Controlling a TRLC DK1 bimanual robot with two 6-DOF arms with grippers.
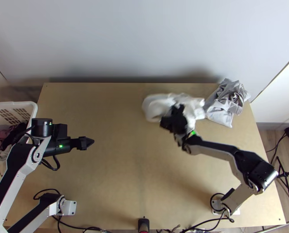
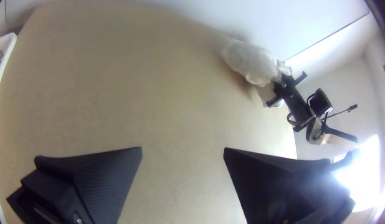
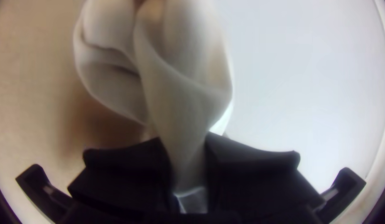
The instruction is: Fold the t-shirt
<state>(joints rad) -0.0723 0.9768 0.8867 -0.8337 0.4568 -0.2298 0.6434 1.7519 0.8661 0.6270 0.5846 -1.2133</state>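
Above the back right half of the table, my right gripper (image 1: 174, 115) is shut on a bunched white t-shirt (image 1: 156, 104), whose cloth sticks out to both sides of it. In the right wrist view, a narrow gathered part of the t-shirt (image 3: 180, 83) runs between the fingers of my right gripper (image 3: 183, 139), with loose folds beyond. My left gripper (image 1: 89, 142) is over the table's left side, away from the cloth. The left wrist view has my left gripper (image 2: 182, 148) open with nothing between its fingers, and the bunched t-shirt (image 2: 248, 62) far off.
A crumpled light grey cloth (image 1: 222, 108) lies at the table's back right corner, close to the t-shirt. Left of the table stands a white basket (image 1: 12, 104) with dark and light clothes. A wall runs behind the table (image 1: 117, 163), and cables lie along its near edge.
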